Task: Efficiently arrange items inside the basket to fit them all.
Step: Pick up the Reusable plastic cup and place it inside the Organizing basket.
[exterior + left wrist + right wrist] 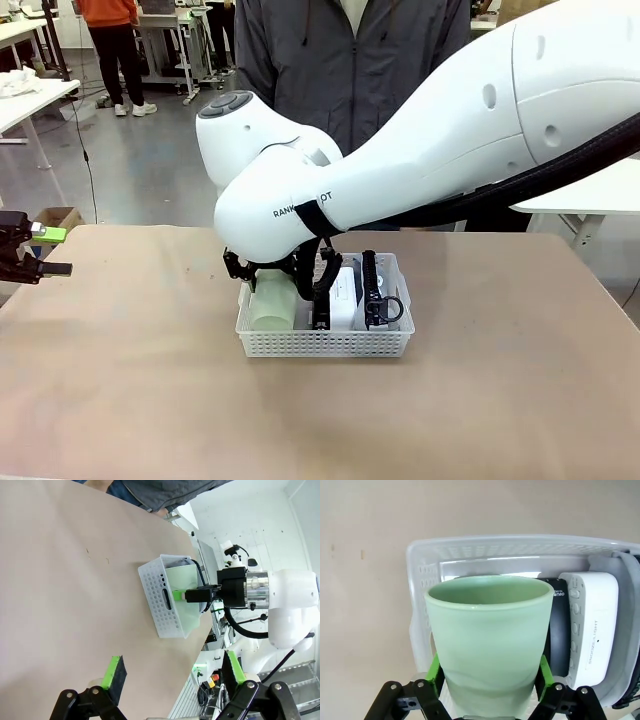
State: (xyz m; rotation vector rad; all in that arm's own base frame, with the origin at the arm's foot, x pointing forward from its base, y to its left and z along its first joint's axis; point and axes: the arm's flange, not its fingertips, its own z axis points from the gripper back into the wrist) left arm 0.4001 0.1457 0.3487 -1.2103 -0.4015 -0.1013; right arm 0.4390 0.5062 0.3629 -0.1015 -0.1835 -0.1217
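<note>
Cup (490,640) upright, mouth up, pinched by R gripper (489,680); L gripper (172,677) apart.

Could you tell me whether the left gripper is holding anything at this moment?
No: in the left wrist view the left gripper stands open over bare table, nothing between its green pads.

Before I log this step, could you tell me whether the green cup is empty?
Cannot tell fully: the pale green plastic cup, held between the right gripper's pads, shows a bare inner rim, but its bottom is hidden.
</note>
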